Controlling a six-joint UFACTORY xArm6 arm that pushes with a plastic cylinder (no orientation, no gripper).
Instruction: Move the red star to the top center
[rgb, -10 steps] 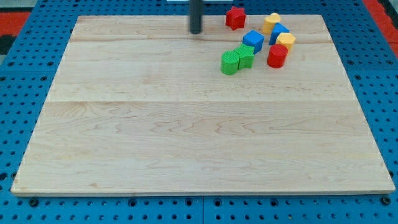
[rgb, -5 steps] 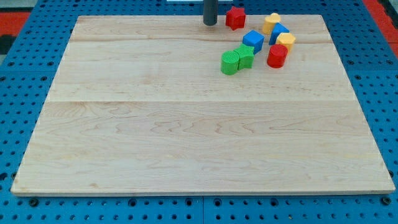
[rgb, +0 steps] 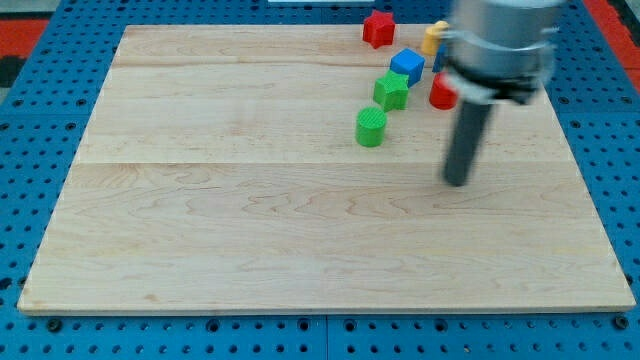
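My tip (rgb: 457, 182) well below red star (rgb: 378, 28)

Tabletop (rgb: 250, 220): pale wood, on a blue perforated base (rgb: 30, 150). Green cylinder (rgb: 371, 127) stands apart, near and left of the green block (rgb: 391, 90). Blue cube (rgb: 406, 65) sits just far-right of the green block. A yellow block (rgb: 433, 37) and a red block (rgb: 441, 93) are partly hidden; shapes cannot be determined.

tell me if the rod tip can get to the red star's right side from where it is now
Probably yes, with a detour. My tip sits at the view's lower right, and the blue block, yellow block and another red block lie between it and the red star.
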